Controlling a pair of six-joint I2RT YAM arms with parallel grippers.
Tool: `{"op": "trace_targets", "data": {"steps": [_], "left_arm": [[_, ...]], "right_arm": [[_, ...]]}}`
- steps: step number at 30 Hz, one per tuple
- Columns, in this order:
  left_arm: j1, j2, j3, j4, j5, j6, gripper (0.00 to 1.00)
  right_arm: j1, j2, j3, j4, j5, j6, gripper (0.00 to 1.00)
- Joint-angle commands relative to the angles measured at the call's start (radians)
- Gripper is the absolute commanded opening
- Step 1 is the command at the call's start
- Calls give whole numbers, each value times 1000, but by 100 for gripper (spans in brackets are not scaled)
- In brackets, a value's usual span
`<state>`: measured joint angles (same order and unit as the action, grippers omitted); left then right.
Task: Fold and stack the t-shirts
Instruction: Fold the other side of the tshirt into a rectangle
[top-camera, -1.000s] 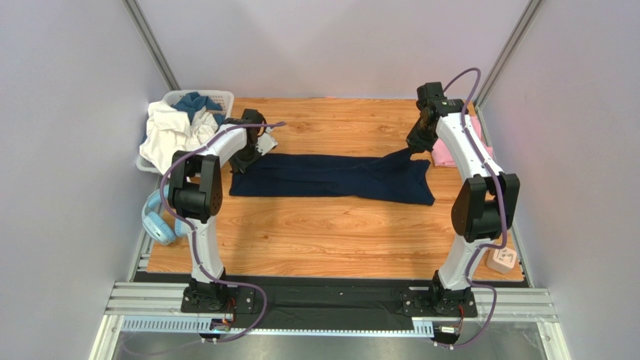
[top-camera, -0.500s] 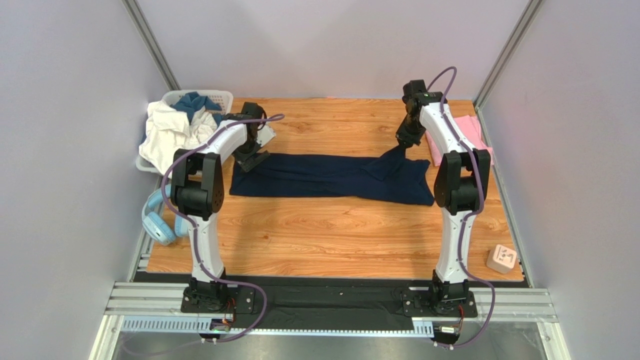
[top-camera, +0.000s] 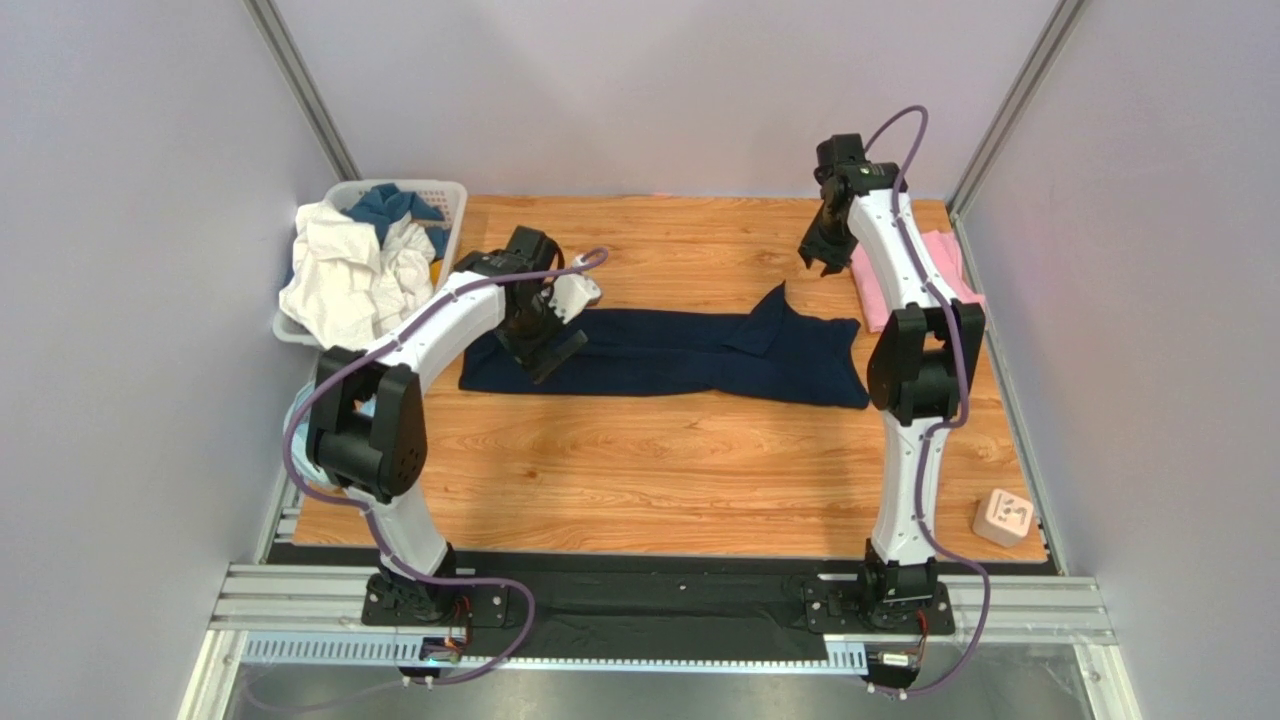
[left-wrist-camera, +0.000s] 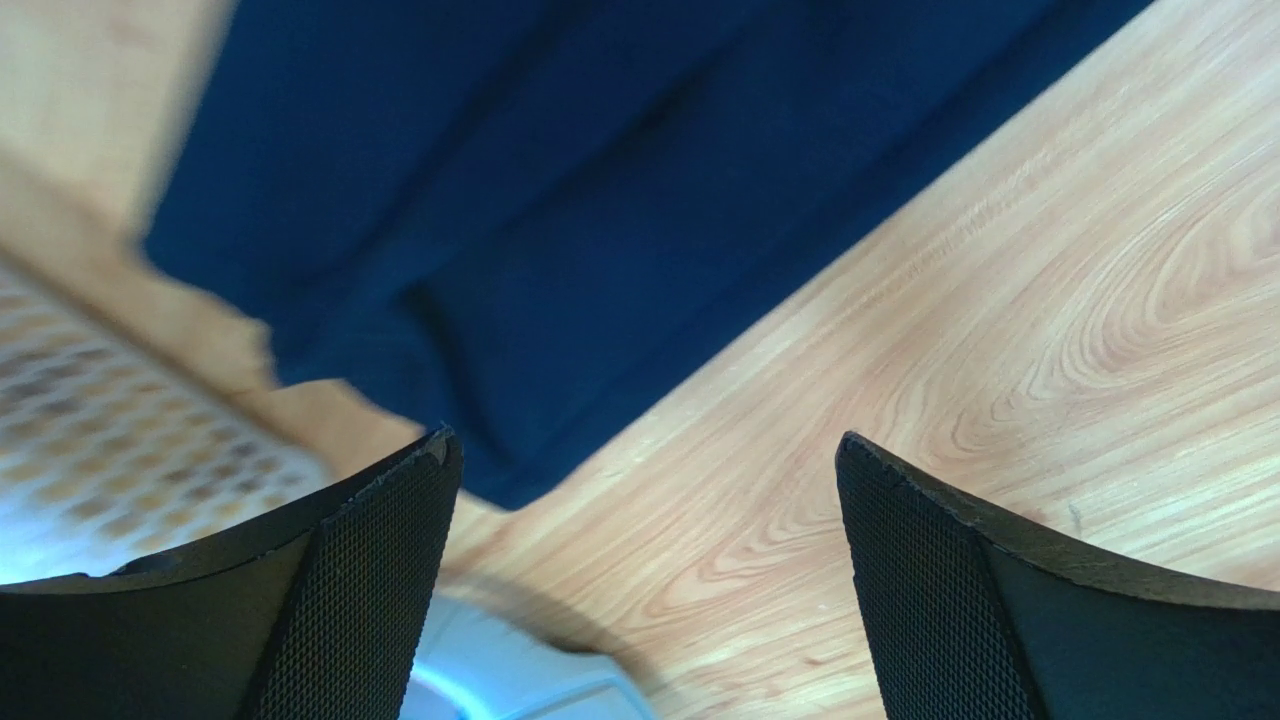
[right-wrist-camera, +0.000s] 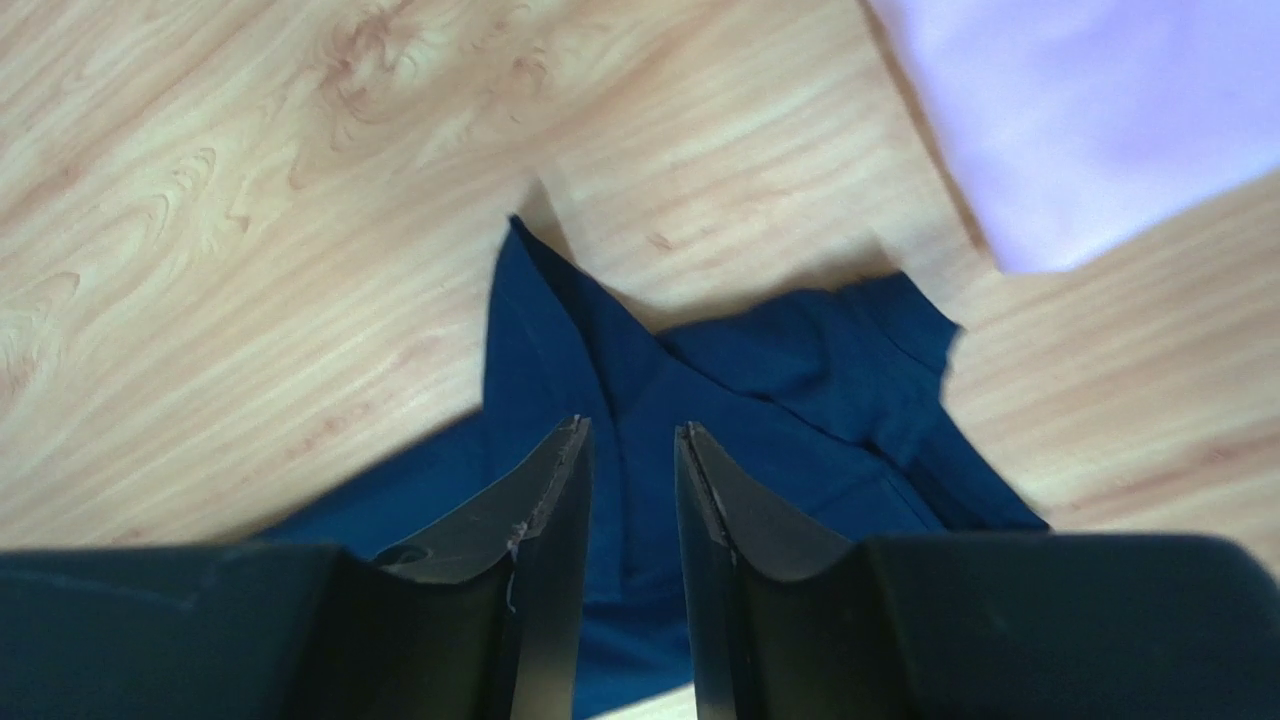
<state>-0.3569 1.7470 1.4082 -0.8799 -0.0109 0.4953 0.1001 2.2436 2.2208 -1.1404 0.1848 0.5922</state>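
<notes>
The dark navy t-shirt (top-camera: 661, 353) lies as a long flat strip across the middle of the table, with one pointed flap (top-camera: 769, 305) turned up toward the back. My left gripper (top-camera: 550, 339) hovers over its left end, wide open and empty; the left wrist view shows the navy cloth (left-wrist-camera: 601, 180) beyond the spread fingers (left-wrist-camera: 376, 585). My right gripper (top-camera: 819, 240) is raised behind the shirt's right end. Its jaws (right-wrist-camera: 631, 435) stand a narrow gap apart with nothing between them, the navy shirt (right-wrist-camera: 781, 390) lying below. The light pink t-shirt (top-camera: 953, 267) lies folded at the back right (right-wrist-camera: 1097, 105).
A white laundry basket (top-camera: 439, 192) heaped with white and blue clothes stands at the back left. Light-blue headphones (top-camera: 305, 438) lie at the left edge, mostly behind my left arm. A small pink box (top-camera: 1004, 518) sits at the near right corner. Grey walls close in on three sides.
My left gripper opened, let go of the shirt's left end and shifted right. My right gripper parted its jaws and moved toward the back; the lifted peak of navy cloth dropped onto the table.
</notes>
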Motion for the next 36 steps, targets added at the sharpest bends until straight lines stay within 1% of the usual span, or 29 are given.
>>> {"op": "trace_targets", "data": {"steps": [1, 3, 6, 7, 8, 10, 12, 16, 20, 24, 29, 31, 33, 36], "left_arm": [[21, 84, -32, 30, 54, -9, 100], [30, 135, -22, 45, 23, -11, 100], [58, 186, -3, 65, 15, -6, 100], [65, 196, 6, 68, -12, -1, 100], [79, 207, 12, 71, -18, 2, 100], [96, 232, 35, 71, -21, 6, 100], [104, 249, 67, 64, -30, 3, 100], [108, 244, 94, 45, -44, 8, 100], [111, 212, 95, 32, -55, 14, 100], [111, 171, 112, 4, -40, 8, 100], [111, 123, 141, -65, 3, 5, 100], [111, 108, 153, -96, 12, 6, 100], [113, 89, 153, -103, 55, 3, 100], [113, 98, 144, -100, 66, -8, 100]], "right_arm": [[-8, -241, -136, 13, 56, -12, 32], [-10, -340, -199, 13, 22, -5, 31], [-3, -470, -396, 62, -106, 15, 27], [0, -499, -524, 83, -142, 20, 27], [10, -528, -585, 106, -206, 27, 25], [29, -567, -709, 157, -211, 35, 25], [35, -541, -750, 172, -197, 38, 25], [38, -455, -767, 185, -203, 38, 23], [38, -360, -721, 188, -186, 34, 23], [33, -273, -662, 182, -128, 26, 22], [24, -178, -658, 174, -97, 21, 20], [20, -168, -670, 174, -99, 20, 19], [21, -177, -679, 177, -97, 21, 19], [21, -190, -681, 179, -97, 21, 18]]}}
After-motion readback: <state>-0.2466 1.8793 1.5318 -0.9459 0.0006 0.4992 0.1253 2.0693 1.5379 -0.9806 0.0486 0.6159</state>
